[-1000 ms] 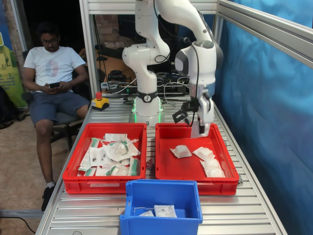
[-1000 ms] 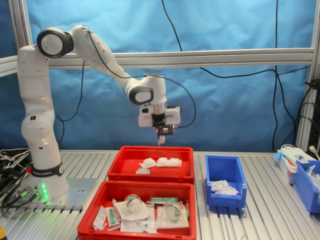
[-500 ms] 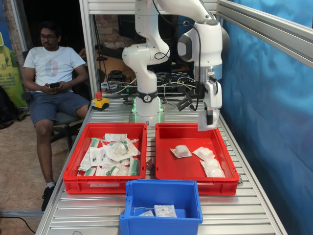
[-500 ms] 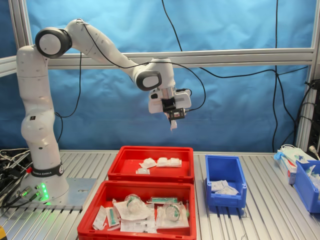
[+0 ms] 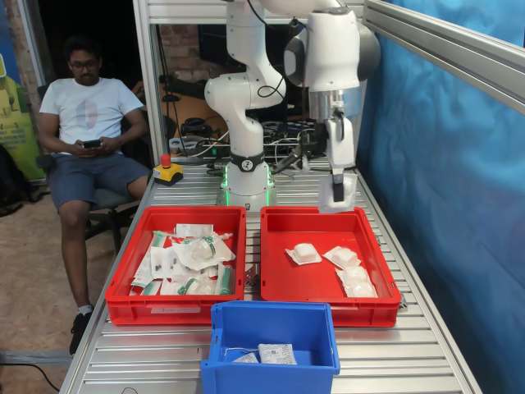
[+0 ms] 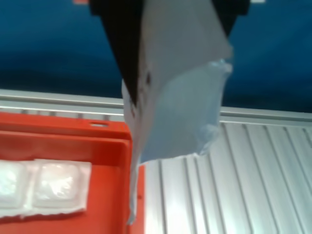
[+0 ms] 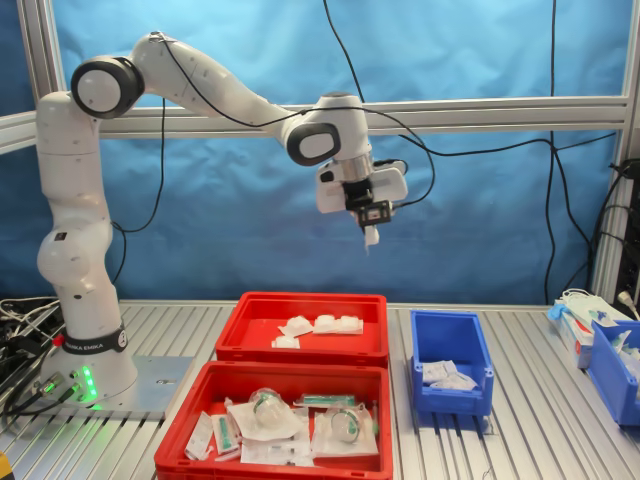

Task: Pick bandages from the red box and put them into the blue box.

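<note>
My gripper (image 5: 337, 182) is shut on a white bandage pouch (image 5: 338, 195) that hangs from the jaws, high above the far end of the red box (image 5: 328, 312). In the second exterior view the gripper (image 7: 369, 222) and pouch (image 7: 371, 237) hang above the red box's (image 7: 300, 352) right end. Several more bandages (image 5: 341, 258) lie in the red box, seen also in the second exterior view (image 7: 322, 324). The blue box (image 5: 271, 377) holds a few white packets, as the second exterior view (image 7: 450, 400) shows. In the wrist view the held pouch (image 6: 180, 107) fills the middle, over the red box's rim (image 6: 73, 141).
A twin red crate (image 5: 176, 310) holds many green-marked packets (image 7: 270, 420). A seated person (image 5: 86, 123) is at the first exterior view's left. A red stop button (image 5: 166, 168) sits by the robot base (image 5: 244, 185). Another blue crate (image 7: 615, 370) stands at the second exterior view's right.
The gripper has risen out of the red box with the pouch in it and swung toward the second exterior view's right. The other pouches have not moved.
</note>
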Controlling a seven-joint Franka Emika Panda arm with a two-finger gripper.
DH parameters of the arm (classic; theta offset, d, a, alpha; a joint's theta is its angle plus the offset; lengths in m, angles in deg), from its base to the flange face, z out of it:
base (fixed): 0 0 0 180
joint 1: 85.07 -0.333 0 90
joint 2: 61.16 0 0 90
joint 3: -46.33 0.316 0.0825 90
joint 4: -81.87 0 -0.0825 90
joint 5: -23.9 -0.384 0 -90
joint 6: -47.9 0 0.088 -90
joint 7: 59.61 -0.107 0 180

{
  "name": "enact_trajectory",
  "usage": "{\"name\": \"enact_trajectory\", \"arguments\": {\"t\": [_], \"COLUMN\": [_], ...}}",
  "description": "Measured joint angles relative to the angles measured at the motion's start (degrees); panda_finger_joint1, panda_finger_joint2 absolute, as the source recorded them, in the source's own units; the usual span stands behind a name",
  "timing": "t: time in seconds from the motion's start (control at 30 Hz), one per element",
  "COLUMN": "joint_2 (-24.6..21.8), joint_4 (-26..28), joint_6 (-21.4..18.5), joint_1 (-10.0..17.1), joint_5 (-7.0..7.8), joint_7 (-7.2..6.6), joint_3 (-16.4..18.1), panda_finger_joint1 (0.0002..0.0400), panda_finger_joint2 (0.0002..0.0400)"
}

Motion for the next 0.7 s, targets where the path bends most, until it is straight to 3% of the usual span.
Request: {"name": "enact_trajectory", "arguments": {"t": [0.3, 0.57, 0.7], "joint_2": [5.81, 14.93, 16.90], "joint_4": [7.44, 17.42, 19.59], "joint_6": [-0.28, -0.43, -0.45], "joint_1": [4.04, 8.23, 9.12], "joint_5": [0.00, 0.00, 0.00], "joint_7": [0.00, 0.00, 0.00], "joint_3": [-0.24, -0.44, -0.46], "panda_finger_joint1": [0.0057, 0.0057, 0.0057], "panda_finger_joint2": [0.0057, 0.0057, 0.0057]}}
